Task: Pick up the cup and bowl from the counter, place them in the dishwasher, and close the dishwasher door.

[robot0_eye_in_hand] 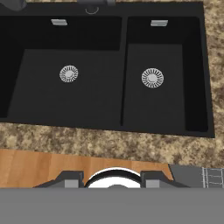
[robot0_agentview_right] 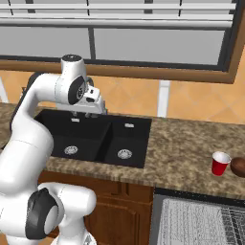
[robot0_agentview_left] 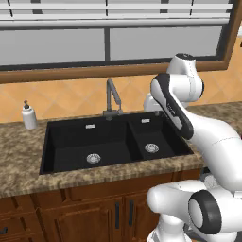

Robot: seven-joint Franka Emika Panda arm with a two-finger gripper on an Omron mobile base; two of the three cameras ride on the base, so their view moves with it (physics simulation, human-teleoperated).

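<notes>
Right base view: the red plastic cup (robot0_agentview_right: 220, 163) stands at four o'clock on the speckled granite counter (robot0_agentview_right: 182, 148), the dark brown bowl (robot0_agentview_right: 238, 166) just beside it — bare stone between them and the black double sink (robot0_agentview_right: 95, 136). Below, the dishwasher (robot0_agentview_right: 198, 220) shows its white wire rack. The gripper (robot0_eye_in_hand: 112, 179) hovers over the sink; fingertips apart, pinching nothing.

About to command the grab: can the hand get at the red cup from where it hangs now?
No, not from here: the cup stands upright on open counter, only the bowl beside it; the hand hangs over the sink.
</notes>
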